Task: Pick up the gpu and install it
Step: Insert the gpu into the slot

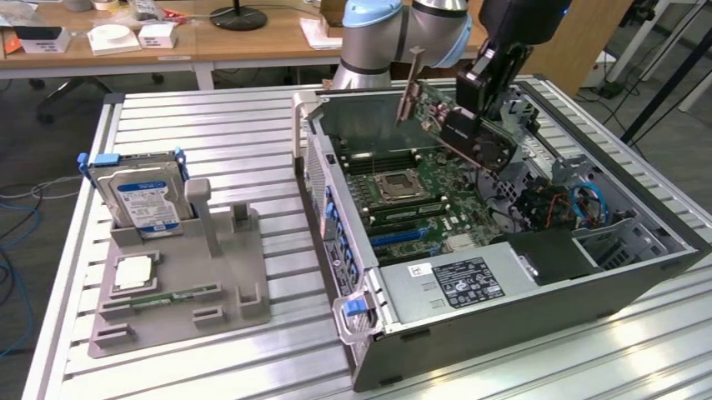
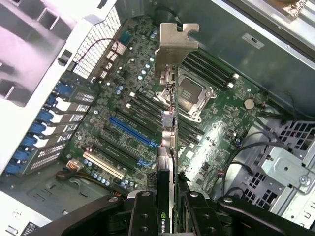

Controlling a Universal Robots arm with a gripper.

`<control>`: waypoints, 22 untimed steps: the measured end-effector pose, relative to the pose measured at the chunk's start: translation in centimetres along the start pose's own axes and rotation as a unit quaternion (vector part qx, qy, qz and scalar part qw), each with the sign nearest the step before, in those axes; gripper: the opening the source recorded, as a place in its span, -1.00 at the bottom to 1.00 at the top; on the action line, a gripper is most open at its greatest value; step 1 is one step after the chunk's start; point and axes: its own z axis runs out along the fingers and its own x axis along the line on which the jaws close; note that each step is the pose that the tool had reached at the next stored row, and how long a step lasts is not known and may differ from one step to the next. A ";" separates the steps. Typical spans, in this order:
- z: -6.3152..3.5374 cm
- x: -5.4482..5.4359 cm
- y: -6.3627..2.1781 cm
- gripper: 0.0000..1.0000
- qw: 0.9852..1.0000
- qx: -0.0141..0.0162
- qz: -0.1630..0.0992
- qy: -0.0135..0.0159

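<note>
black gpu (image 1: 481, 137), clamped edge-on by the partly closed fingers (image 2: 143, 209), hangs tilted above the motherboard (image 1: 414, 200), so a skewed descent could miss the blue slot (image 2: 130, 130) and jam.

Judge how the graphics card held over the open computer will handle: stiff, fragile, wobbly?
The graphics card looks stiff: it juts straight from the tool without sagging. Probably fragile, with bare components along its thin edge. Its metal bracket at the far end could lever it askew.
</note>
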 end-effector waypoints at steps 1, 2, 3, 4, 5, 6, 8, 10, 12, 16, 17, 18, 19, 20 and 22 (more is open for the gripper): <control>0.01 0.0 0.00 -0.48 1.000 0.000 -0.004 0.000; 0.01 0.0 0.00 -0.48 1.000 0.000 -0.008 0.000; 0.01 0.0 0.00 -0.48 1.000 0.000 -0.012 0.001; 0.02 0.0 0.00 -0.48 1.000 0.000 -0.016 0.001; 0.02 0.0 0.00 -0.48 1.000 0.000 -0.020 0.001; 0.03 0.0 0.00 -0.48 1.000 -0.001 -0.025 0.001; 0.04 0.0 -0.01 -0.48 0.999 -0.001 -0.033 0.002; 0.06 0.0 -0.01 -0.48 0.999 -0.001 -0.042 0.002; 0.07 0.0 -0.01 -0.48 0.999 -0.001 -0.051 0.003; 0.09 0.0 -0.02 -0.48 0.998 -0.002 -0.068 0.003; 0.10 0.0 -0.02 -0.48 0.997 -0.002 -0.072 0.004; 0.10 0.0 -0.02 -0.48 0.997 -0.002 -0.077 0.004; 0.11 0.0 -0.03 -0.48 0.997 -0.002 -0.081 0.004; 0.11 0.0 -0.03 -0.48 0.996 -0.002 -0.085 0.004; 0.12 0.0 -0.04 -0.48 0.996 -0.002 -0.093 0.005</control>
